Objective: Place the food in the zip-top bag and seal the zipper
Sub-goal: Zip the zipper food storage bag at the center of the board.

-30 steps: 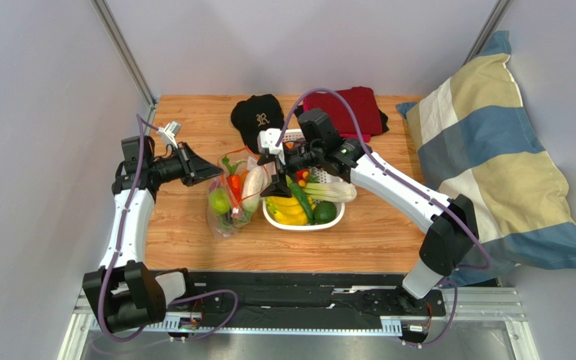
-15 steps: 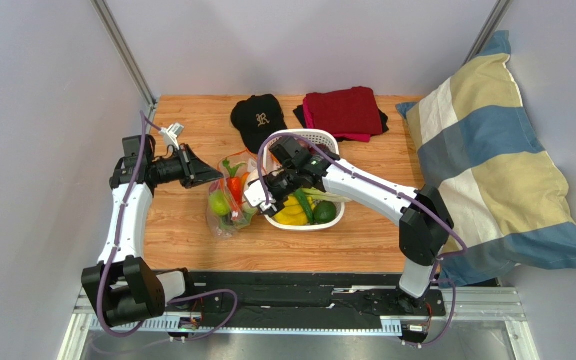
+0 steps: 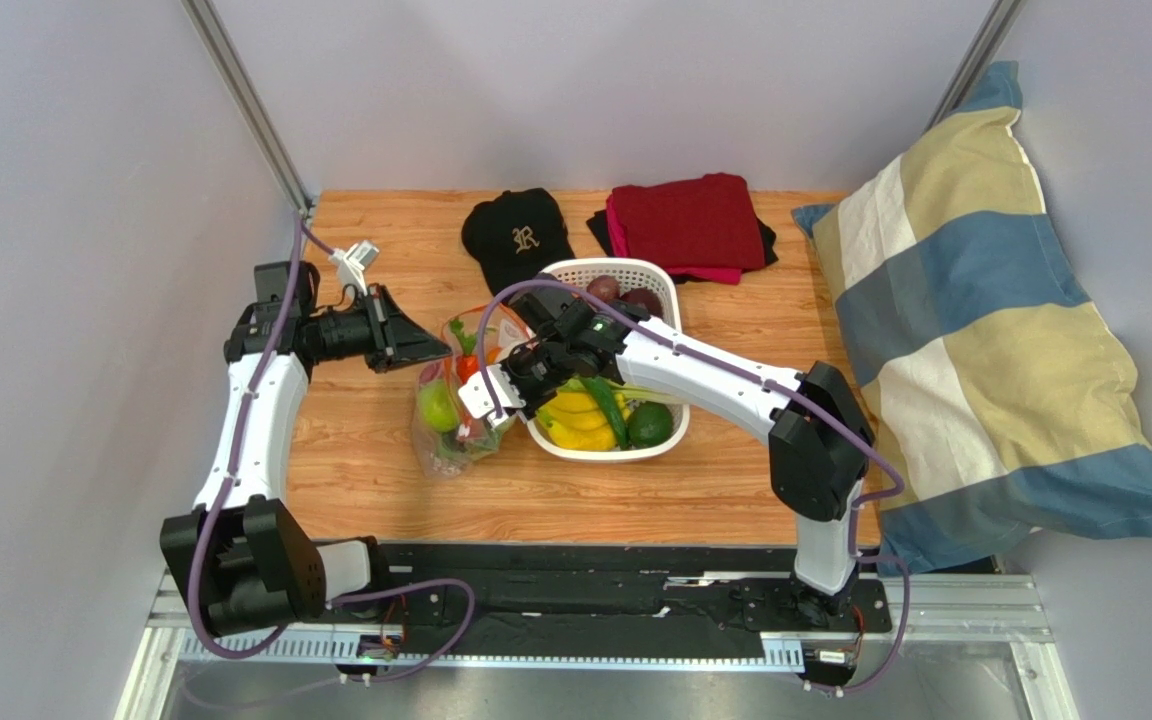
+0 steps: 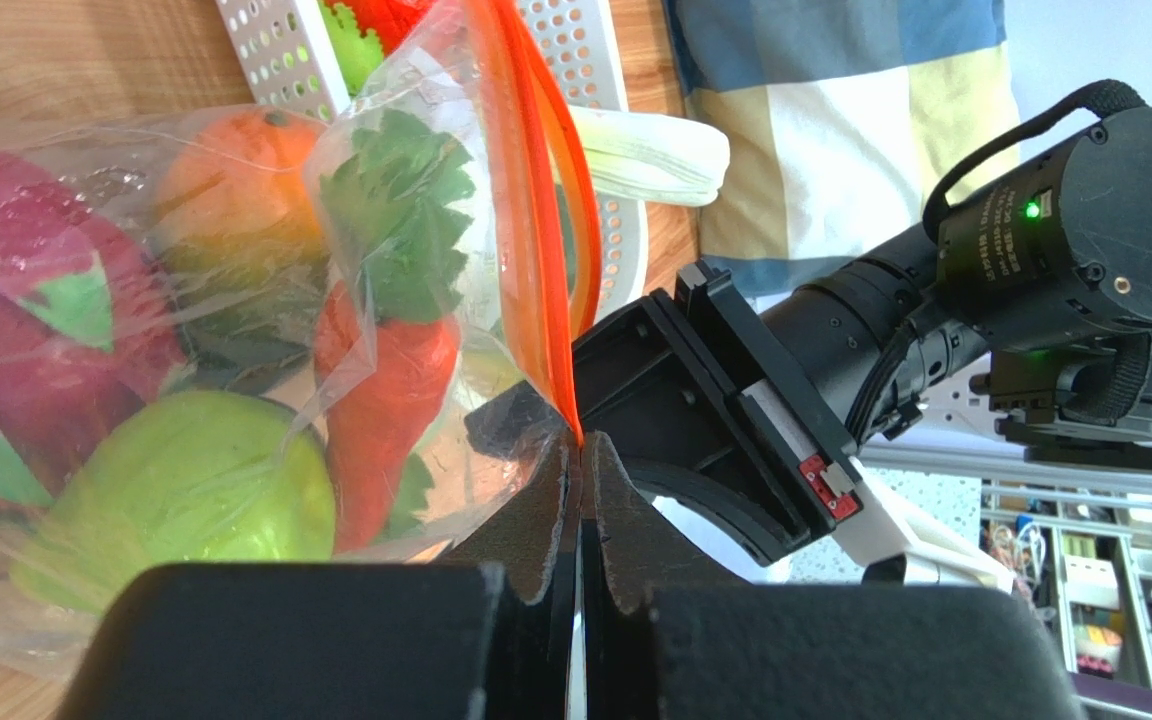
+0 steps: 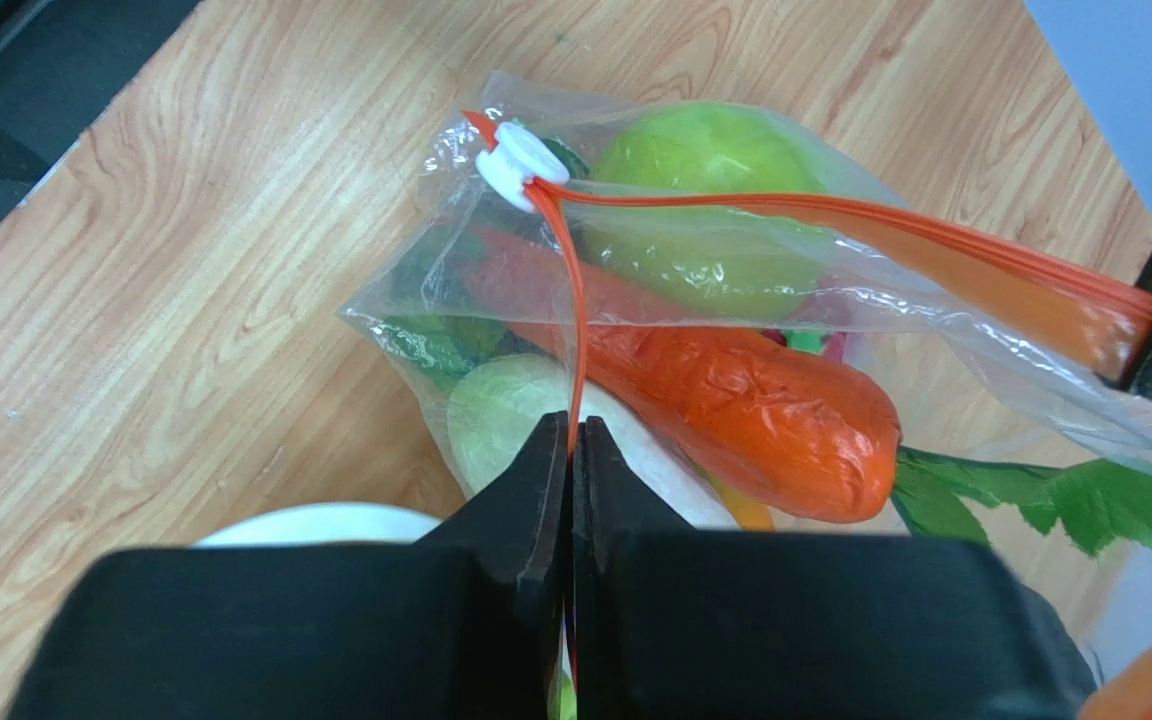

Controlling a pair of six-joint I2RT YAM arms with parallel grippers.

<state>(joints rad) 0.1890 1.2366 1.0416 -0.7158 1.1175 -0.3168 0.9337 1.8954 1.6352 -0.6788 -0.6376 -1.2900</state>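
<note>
The zip-top bag point(image 3: 452, 408) lies left of the basket, holding a green fruit point(image 5: 702, 165), an orange carrot point(image 5: 748, 398), a pink dragon fruit point(image 4: 26, 330) and an orange fruit point(image 4: 229, 173). Its mouth gapes, with the two sides of the red zipper point(image 5: 838, 225) apart. My left gripper point(image 3: 429, 353) point(image 4: 582, 443) is shut on one end of the zipper point(image 4: 530, 195). My right gripper point(image 3: 486, 399) point(image 5: 569, 428) is shut on the other side of the strip, a short way from the white tab point(image 5: 513, 159).
The white slotted basket point(image 3: 597, 447), touching the bag's right side, holds yellow bananas point(image 3: 575, 423), greens and a dark green fruit point(image 3: 651, 425). A black cap point(image 3: 515, 233) and folded red cloth point(image 3: 687, 222) lie at the back, and a striped pillow point(image 3: 973, 300) fills the right.
My right arm swung from over the basket down to the bag, and its jaws went from open to shut on the zipper strip. The left gripper kept its hold.
</note>
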